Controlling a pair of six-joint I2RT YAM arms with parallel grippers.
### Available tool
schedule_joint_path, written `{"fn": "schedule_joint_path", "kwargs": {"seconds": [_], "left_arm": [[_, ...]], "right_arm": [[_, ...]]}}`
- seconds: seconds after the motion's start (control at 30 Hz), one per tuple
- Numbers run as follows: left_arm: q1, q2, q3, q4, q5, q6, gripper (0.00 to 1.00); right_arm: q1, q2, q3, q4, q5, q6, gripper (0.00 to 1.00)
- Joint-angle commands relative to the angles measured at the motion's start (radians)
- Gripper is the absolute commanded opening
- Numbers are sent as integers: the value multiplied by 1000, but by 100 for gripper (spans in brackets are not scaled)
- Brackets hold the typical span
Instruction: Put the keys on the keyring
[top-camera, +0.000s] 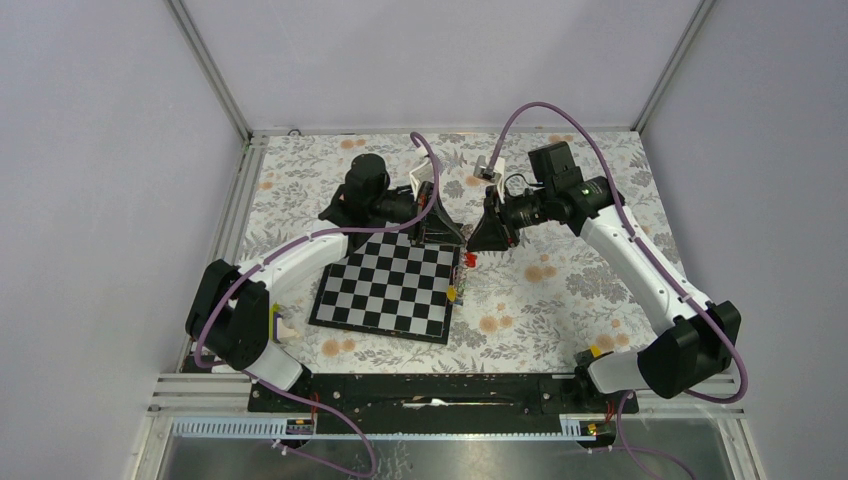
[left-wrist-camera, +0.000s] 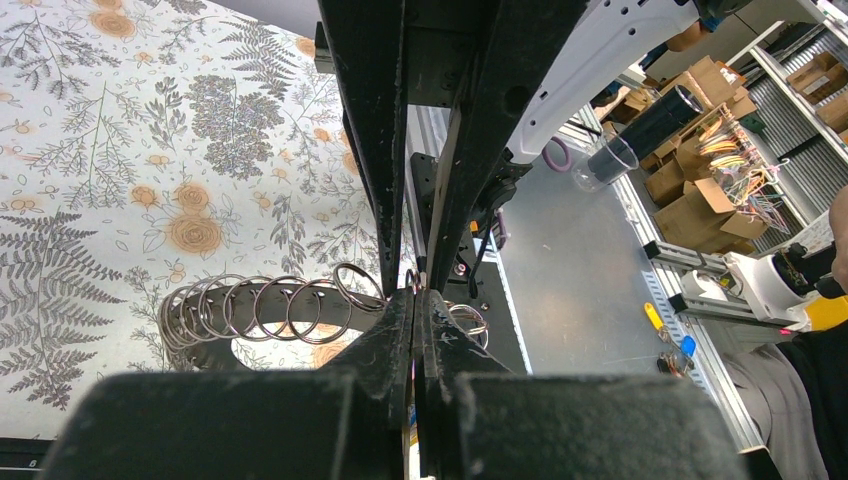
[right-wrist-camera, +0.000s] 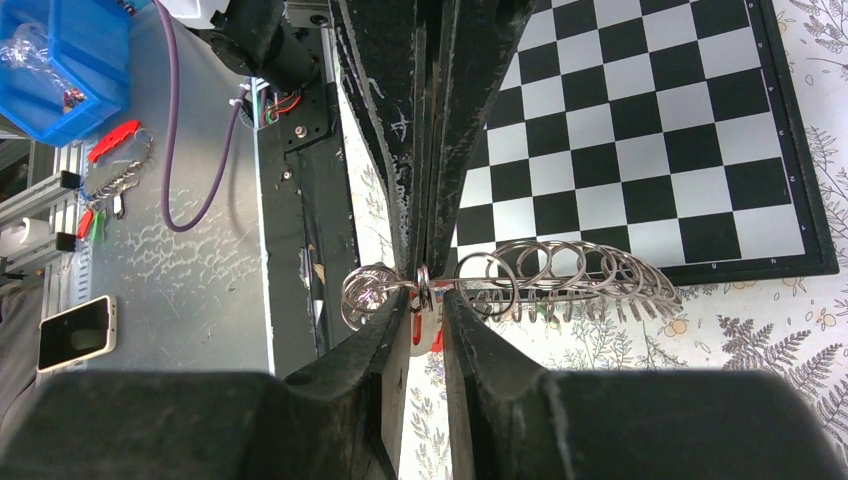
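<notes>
My left gripper (top-camera: 447, 236) and right gripper (top-camera: 478, 238) meet tip to tip above the far right corner of the chessboard (top-camera: 385, 285). The left gripper (left-wrist-camera: 418, 297) is shut on the keyring, which shows edge-on in the right wrist view (right-wrist-camera: 540, 291) with several small rings (right-wrist-camera: 560, 268) strung on it. The same small rings show in the left wrist view (left-wrist-camera: 262, 310). The right gripper (right-wrist-camera: 425, 300) has a narrow gap, with one small ring (right-wrist-camera: 424, 286) loose between its fingertips. A red key tag (top-camera: 470, 258) hangs below them. A yellow tag (top-camera: 452, 293) hangs in front of the board's right edge.
The chessboard lies on a flowered cloth (top-camera: 560, 280) inside a metal frame. Another yellow tag (top-camera: 597, 350) sits by the right arm's base. Off the table, more tagged keys (right-wrist-camera: 110, 140), a phone (right-wrist-camera: 75, 330) and a blue bin (right-wrist-camera: 70, 60) lie on a grey bench.
</notes>
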Motion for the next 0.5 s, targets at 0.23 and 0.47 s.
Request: {"fn": "schedule_joint_path", "kwargs": {"seconds": [0.23, 0.47], "left_arm": [[-2, -30, -4, 83, 25, -11, 0], [6, -32, -10, 64, 17, 19, 0]], "right_arm": [[-4, 1, 0, 25, -38, 13, 8], [-4, -23, 22, -26, 21, -25, 0]]}}
